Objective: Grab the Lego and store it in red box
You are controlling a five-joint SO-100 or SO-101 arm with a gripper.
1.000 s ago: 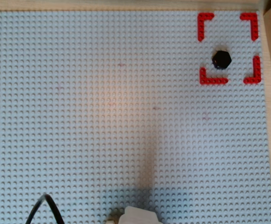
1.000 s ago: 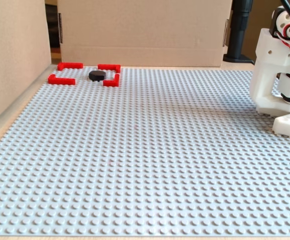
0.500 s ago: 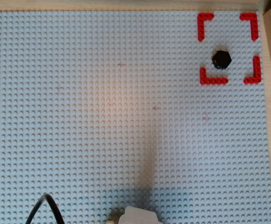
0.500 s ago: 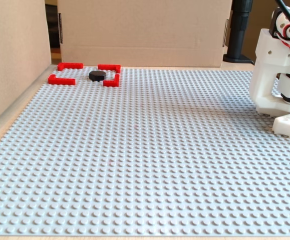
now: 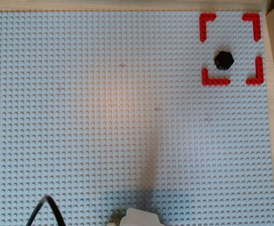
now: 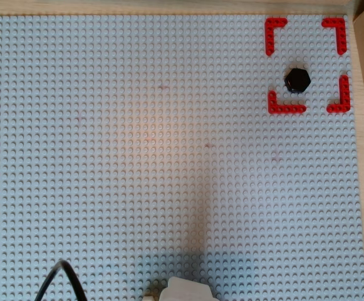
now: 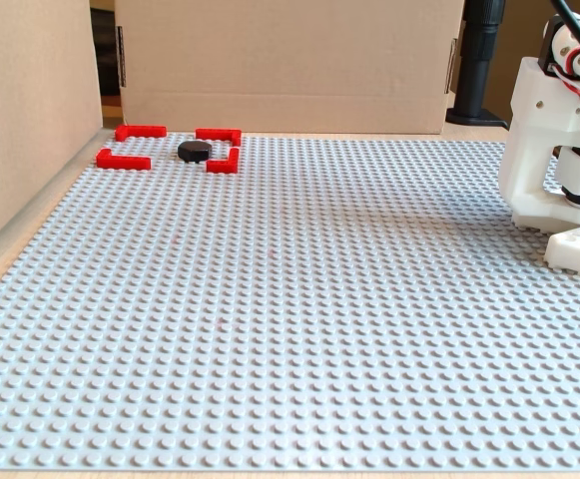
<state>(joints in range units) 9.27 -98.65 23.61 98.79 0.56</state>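
The white plastic arm base (image 7: 544,150) is seen at the right edge of the fixed view, and only a white fragment of it (image 5: 141,217) enters the bottom edge of both overhead views. The gripper itself is not shown in any view, so its opening and any load cannot be told.

The grey studded baseplate (image 5: 103,122) is bare between the arm and the far corner.

The small glossy black hexagonal Lego piece (image 5: 223,60) is found well apart from the arm, at the far corner of the baseplate. It lies within the square outline of four flat red L-shaped corner brackets (image 5: 206,20), nearer the lower left bracket (image 5: 215,80) in the overhead views and touching none of them. In the fixed view the piece (image 7: 195,150) sits flat between the brackets (image 7: 220,135).

The storing step is judged complete or nearly so. If a correction is required, the piece is best approached from directly above, the jaws are opened wider than the hexagon, and the brackets are kept clear so that the outline is not displaced.
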